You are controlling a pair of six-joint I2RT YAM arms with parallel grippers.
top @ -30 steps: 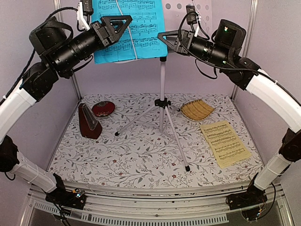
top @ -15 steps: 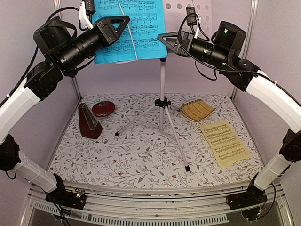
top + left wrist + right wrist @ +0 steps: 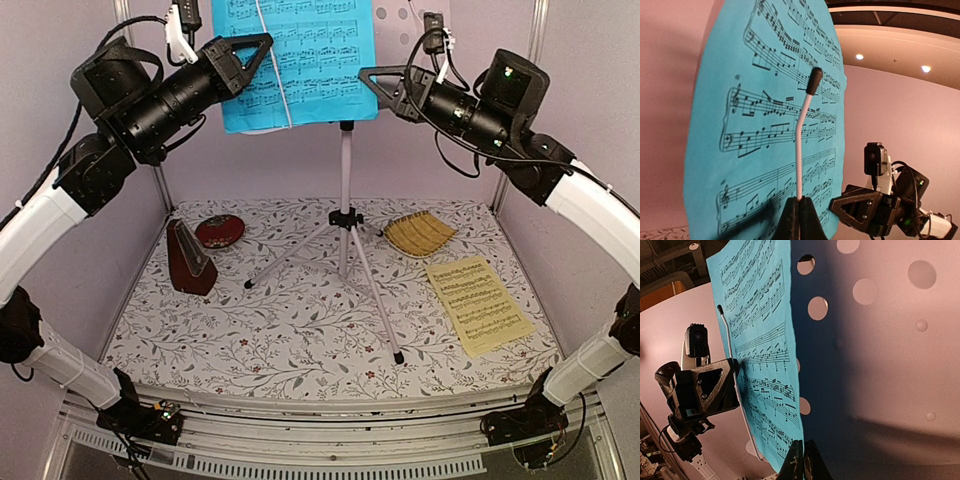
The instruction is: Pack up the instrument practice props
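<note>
Frankly, you are at the very start: nothing looks packed. The music stand (image 3: 345, 170) stands on its tripod at the middle of the worktop (image 3: 290, 330), toward the far edge, with its long axis straight up. The blue music sheet (image 3: 320, 60) rests upright on the perforated desk (image 3: 880, 340). Its printed face is turned toward the near edge and its long axis runs top to bottom.

Your left gripper (image 3: 799, 205) is clamped on the white retaining wire (image 3: 799, 145), which rises across the page to a black tip. Your right gripper (image 3: 801, 450) has its jaws together at the sheet's lower right edge. Whether any paper or the desk rim lies between them, you cannot tell from these views.

Everything is left to do. The sheet likely has to come out from behind that wire and the stand then has to be dealt with. The metronome (image 3: 188, 260) sits upright by the left edge, apex up. The pale-yellow sheet (image 3: 480, 303) lies flat by the right edge, its long axis running far to near and slightly skewed.
</note>
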